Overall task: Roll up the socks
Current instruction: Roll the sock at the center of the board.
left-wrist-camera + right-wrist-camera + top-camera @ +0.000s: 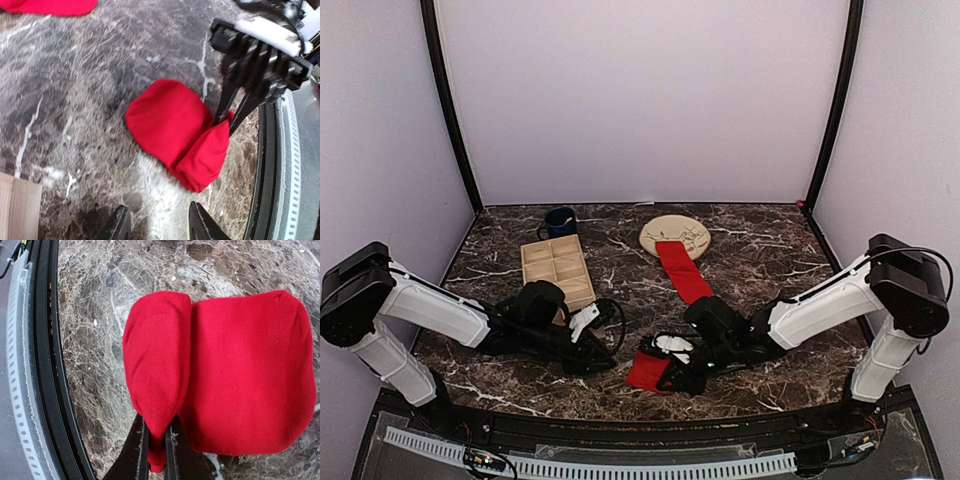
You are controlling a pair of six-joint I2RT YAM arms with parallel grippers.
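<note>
One red sock [648, 370] lies folded on the marble table near the front edge; it also shows in the left wrist view [175, 127] and the right wrist view [240, 370]. My right gripper [156, 447] is shut on this sock's folded-over end [155, 360], pinching the fabric between its fingers; it shows in the top view [672, 372] too. The second red sock [682, 270] lies flat, running from the beige plate [692, 226] toward the front. My left gripper [156, 222] is open and empty, just short of the folded sock, to its left in the top view [603, 340].
A wooden compartment tray [556, 268] lies at the left, with a dark blue mug [559, 221] behind it. The black front rail [620, 420] runs close to the folded sock. The right arm's gripper body [260, 60] stands right beside the sock.
</note>
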